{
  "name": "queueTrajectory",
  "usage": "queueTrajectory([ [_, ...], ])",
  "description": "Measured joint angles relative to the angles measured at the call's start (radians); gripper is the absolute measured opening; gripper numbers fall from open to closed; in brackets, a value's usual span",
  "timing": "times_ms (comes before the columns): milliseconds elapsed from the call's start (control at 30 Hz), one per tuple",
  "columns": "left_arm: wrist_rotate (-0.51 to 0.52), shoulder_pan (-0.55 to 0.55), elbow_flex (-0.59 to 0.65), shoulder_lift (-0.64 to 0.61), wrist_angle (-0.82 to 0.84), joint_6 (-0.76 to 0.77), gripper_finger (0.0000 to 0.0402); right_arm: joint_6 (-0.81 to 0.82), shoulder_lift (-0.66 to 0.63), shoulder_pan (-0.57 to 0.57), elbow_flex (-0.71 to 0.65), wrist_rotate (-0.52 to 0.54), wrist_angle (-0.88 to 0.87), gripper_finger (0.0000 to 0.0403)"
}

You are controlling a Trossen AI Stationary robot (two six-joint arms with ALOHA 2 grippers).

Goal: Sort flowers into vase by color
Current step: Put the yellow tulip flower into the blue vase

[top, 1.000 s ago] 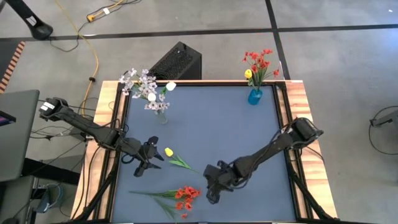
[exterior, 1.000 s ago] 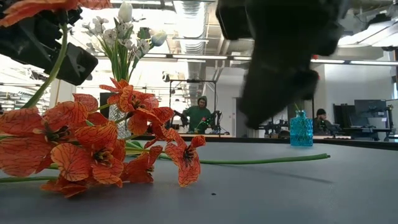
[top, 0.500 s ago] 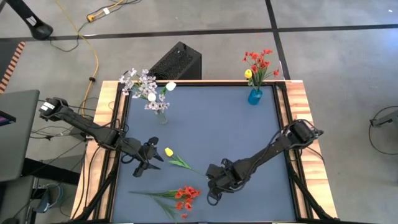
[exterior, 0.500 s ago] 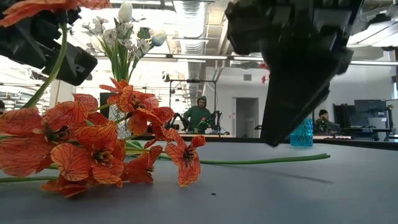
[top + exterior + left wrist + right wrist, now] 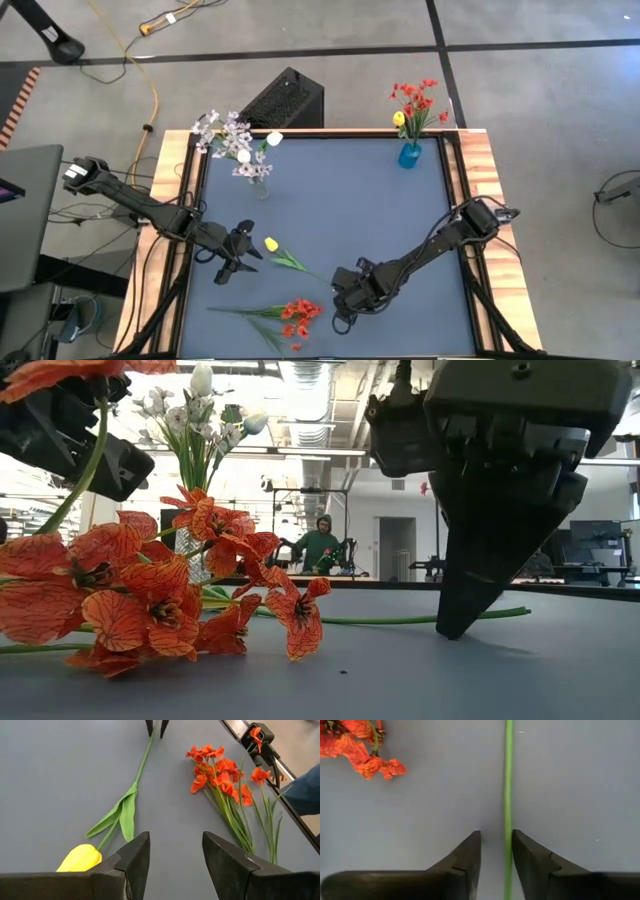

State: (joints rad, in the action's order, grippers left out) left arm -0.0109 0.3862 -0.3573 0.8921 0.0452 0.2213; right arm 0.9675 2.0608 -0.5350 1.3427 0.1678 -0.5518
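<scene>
R hand [image 5: 495, 857] lowered onto yellow tulip stem [image 5: 508, 795], fingers straddling, not yet clenched; pickup imminent. L hand [image 5: 175, 857] released, idle nearby.

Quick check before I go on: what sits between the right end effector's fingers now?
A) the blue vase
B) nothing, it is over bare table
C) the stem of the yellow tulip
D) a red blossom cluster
C: in the right wrist view the green stem runs straight into the gap between the right end effector fingers, which are open and not closed on it; the red blossom cluster lies off to one side.
</scene>
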Motion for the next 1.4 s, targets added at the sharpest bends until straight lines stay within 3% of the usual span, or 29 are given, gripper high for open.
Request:
queueTrajectory([
  [200,0.026,0.0,0.0,0.0,0.001,-0.002,0.0169,-0.008,-0.033,0.012,-0.003,-0.004,-0.05,0.0025],
  [500,0.025,0.0,0.0,-0.002,-0.014,0.011,0.0169,-0.16,-0.198,0.055,-0.01,-0.043,-0.247,0.0021],
  [700,0.051,0.0,0.0,-0.002,-0.024,0.088,0.0169,-0.164,-0.483,0.049,-0.196,0.005,-0.215,0.0021],
  [833,0.084,0.0,0.0,-0.002,-0.087,0.12,0.0169,-0.163,-0.72,0.029,-0.415,0.032,-0.006,0.0021],
  [1033,0.161,0.0,0.0,0.037,-0.327,0.116,0.0169,-0.251,-0.954,-0.003,-0.675,0.215,0.412,0.0021],
  [1167,0.258,-0.012,-0.001,0.115,-0.556,0.115,0.0169,-0.362,-0.987,0.02,-0.748,0.295,0.609,0.0021],
  [1300,0.281,-0.056,-0.003,0.221,-0.827,0.114,0.0169,-0.486,-0.944,0.068,-0.759,0.288,0.729,0.0021],
  [1400,0.281,-0.091,-0.032,0.312,-0.943,0.118,0.0169,-0.582,-0.889,0.107,-0.76,0.275,0.853,0.0021],
])
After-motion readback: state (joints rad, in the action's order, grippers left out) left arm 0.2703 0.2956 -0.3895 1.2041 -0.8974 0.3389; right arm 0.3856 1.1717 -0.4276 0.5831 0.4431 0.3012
